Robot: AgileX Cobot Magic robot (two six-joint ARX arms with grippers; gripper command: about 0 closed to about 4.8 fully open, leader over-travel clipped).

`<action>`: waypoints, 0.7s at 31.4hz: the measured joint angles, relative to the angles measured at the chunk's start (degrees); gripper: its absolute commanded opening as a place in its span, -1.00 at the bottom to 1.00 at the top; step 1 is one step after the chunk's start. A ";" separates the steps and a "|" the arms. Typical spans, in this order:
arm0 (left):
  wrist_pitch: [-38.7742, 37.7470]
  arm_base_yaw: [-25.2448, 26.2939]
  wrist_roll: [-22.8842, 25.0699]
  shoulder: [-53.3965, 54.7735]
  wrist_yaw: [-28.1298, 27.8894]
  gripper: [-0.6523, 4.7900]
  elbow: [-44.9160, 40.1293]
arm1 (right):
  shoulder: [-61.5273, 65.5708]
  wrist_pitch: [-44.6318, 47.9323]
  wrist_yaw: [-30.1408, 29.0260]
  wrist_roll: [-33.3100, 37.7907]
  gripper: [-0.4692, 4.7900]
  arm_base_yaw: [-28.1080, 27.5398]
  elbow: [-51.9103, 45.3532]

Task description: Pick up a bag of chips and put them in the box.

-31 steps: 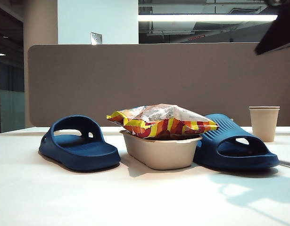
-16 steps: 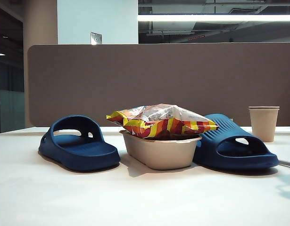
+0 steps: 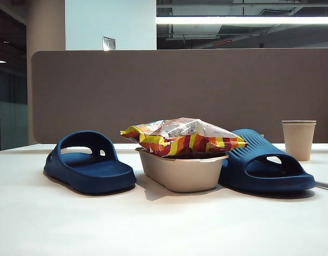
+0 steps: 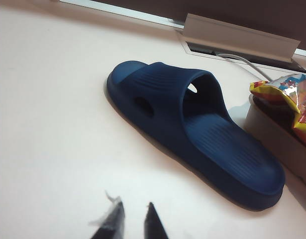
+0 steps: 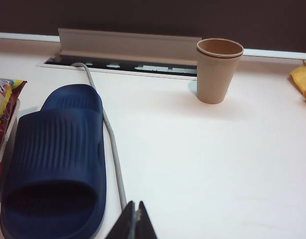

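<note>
on the table, chips fill box

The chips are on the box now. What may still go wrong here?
1. The bag of chips lies on top of the box, overhanging its rim on both sides; a bump might tip it out.
2. A slipper on the left and another slipper flank the box closely, so a returning tool could knock them.

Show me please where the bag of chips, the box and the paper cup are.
bag of chips (image 3: 181,135): exterior view, on its striped front.
box (image 3: 182,172): exterior view, on its front wall.
paper cup (image 5: 218,72): right wrist view, on its side wall.
</note>
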 measured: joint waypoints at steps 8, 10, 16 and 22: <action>0.00 0.00 0.00 0.00 0.00 -0.55 0.00 | -4.20 0.04 -0.02 0.02 -0.84 0.00 -3.82; 0.00 0.00 0.00 0.00 0.00 -0.55 0.00 | -5.11 0.09 0.00 0.04 -0.84 0.00 -4.55; 0.00 0.00 0.00 0.00 0.00 -0.55 0.00 | -7.06 0.15 -0.52 1.18 -0.84 0.00 -6.45; 0.00 0.00 0.00 0.00 0.00 -0.55 0.00 | -7.82 0.00 -0.63 1.29 -0.84 0.00 -6.60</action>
